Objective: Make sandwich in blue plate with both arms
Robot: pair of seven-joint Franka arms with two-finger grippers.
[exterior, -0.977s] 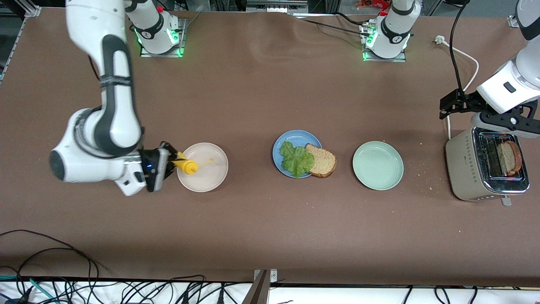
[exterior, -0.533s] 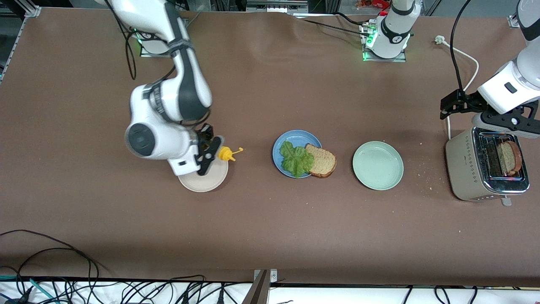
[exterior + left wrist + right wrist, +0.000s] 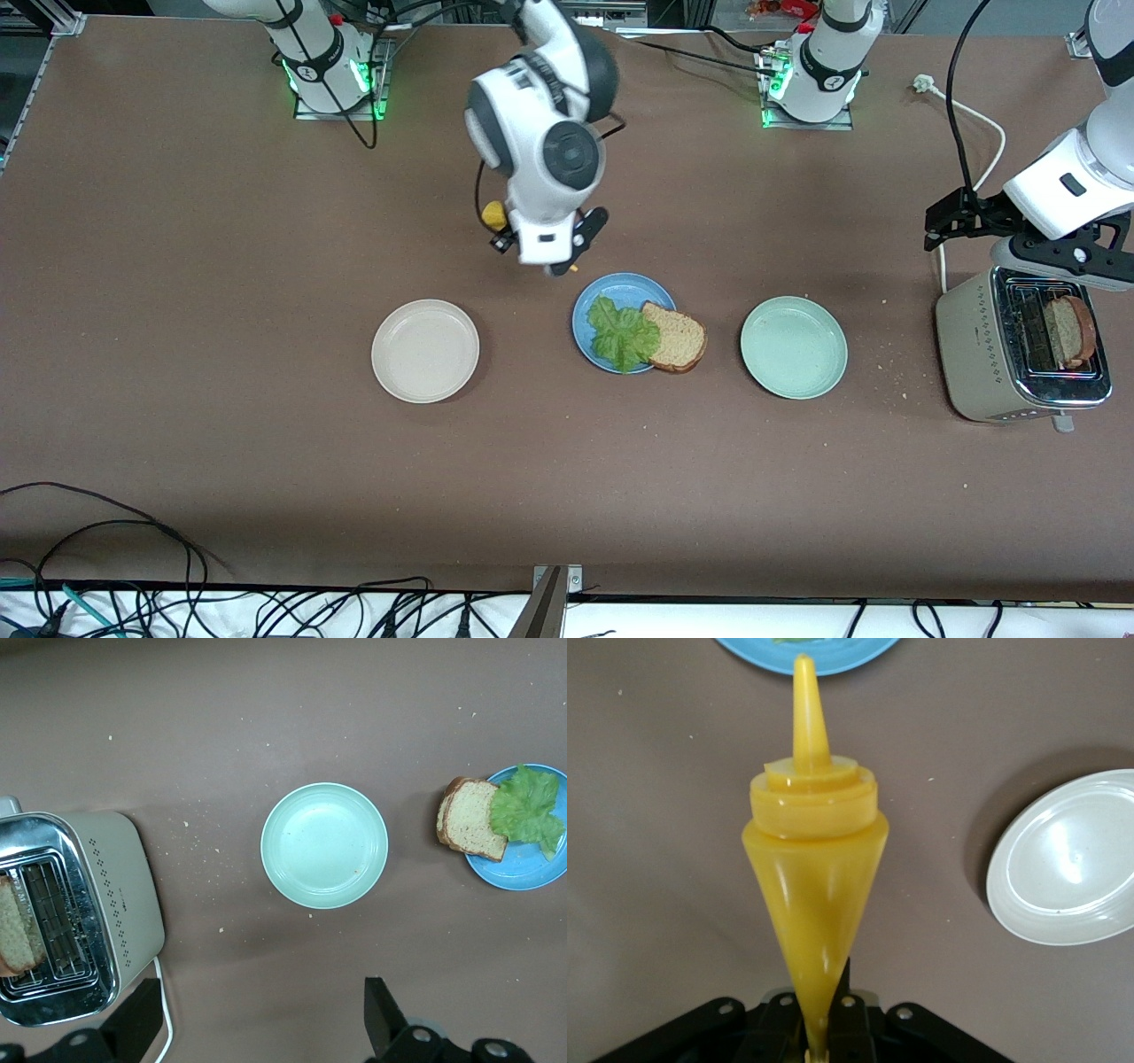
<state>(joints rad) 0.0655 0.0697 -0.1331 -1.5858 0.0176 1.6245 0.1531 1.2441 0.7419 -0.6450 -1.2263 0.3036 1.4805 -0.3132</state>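
Blue plate (image 3: 620,289): lettuce (image 3: 623,335), overhanging bread slice (image 3: 677,338).

Left wrist view: the left gripper (image 3: 257,1028) hung with fingers (image 3: 381,1019) spread wide, over bare table beside the toaster (image 3: 75,912). A green plate (image 3: 324,845) lay between toaster and blue plate (image 3: 523,873), which carried lettuce (image 3: 527,806) and overhanging bread (image 3: 469,819).

glossy plastic bottle (image 3: 811,904), shiny metal toaster (image 3: 66,912), glossy plates
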